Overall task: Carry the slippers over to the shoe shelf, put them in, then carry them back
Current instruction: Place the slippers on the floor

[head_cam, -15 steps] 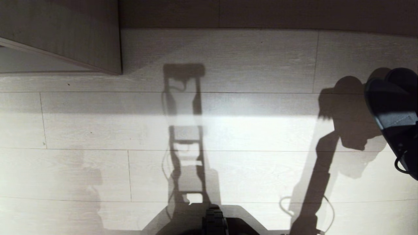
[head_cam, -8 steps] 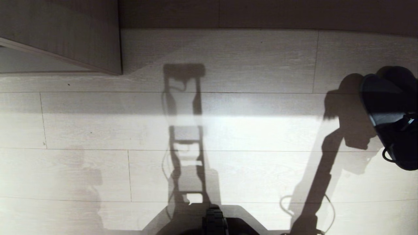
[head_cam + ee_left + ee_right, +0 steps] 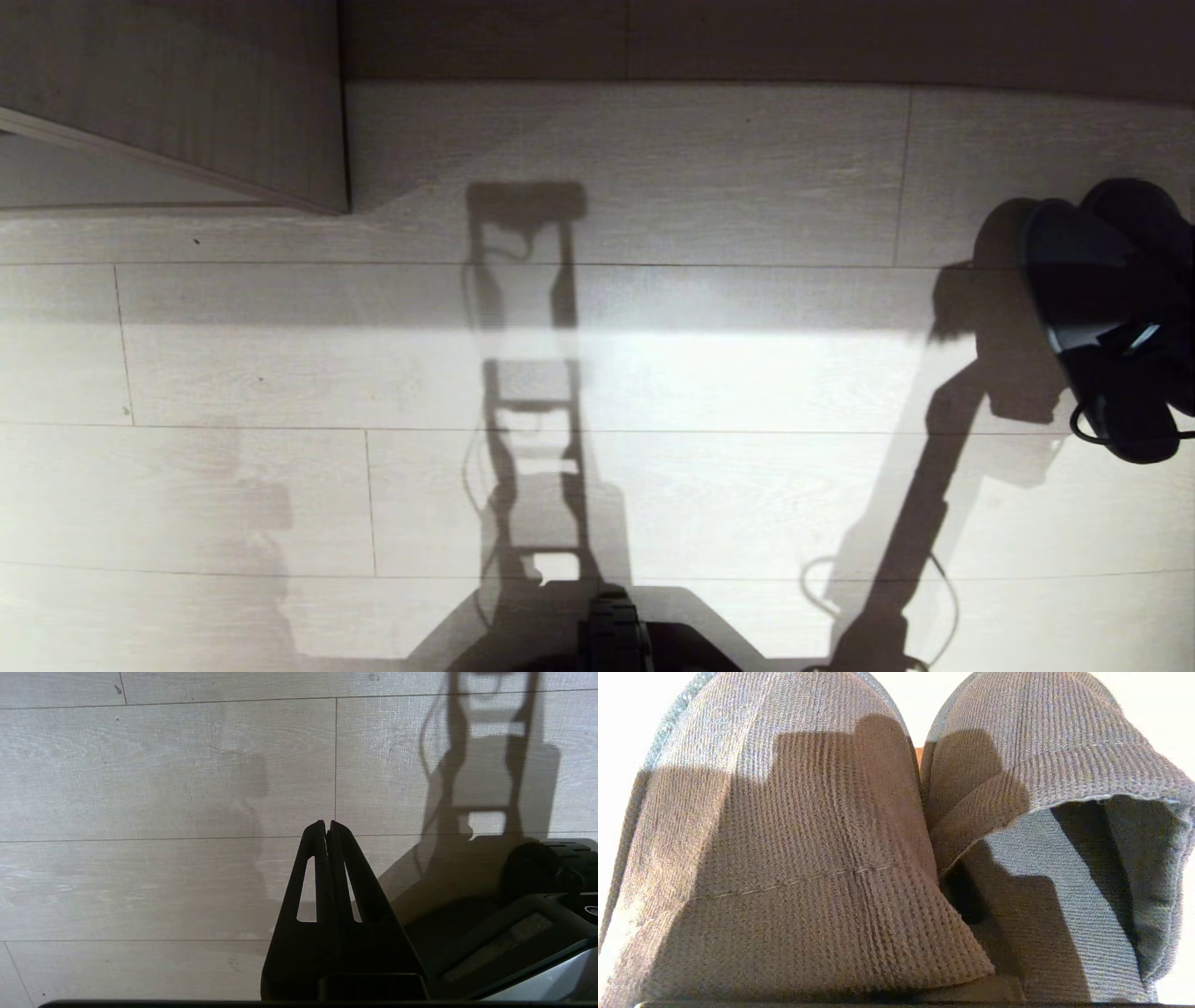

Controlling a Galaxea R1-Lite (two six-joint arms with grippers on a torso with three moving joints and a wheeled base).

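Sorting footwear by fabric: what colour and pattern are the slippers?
Grey ribbed knit slippers, clearest in the right wrist view.

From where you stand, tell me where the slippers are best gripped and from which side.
Grip the slippers at their open heel ends, both together, coming from behind the heels. They hang side by side and touching, toes pointing away, and the backless openings offer a thin flat edge to pinch. The right gripper sits at that end in the head view.

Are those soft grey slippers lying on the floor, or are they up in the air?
Up in the air. The pair of grey-blue fabric slippers hangs at the right arm's end above the pale plank floor, casting a separate shadow there.
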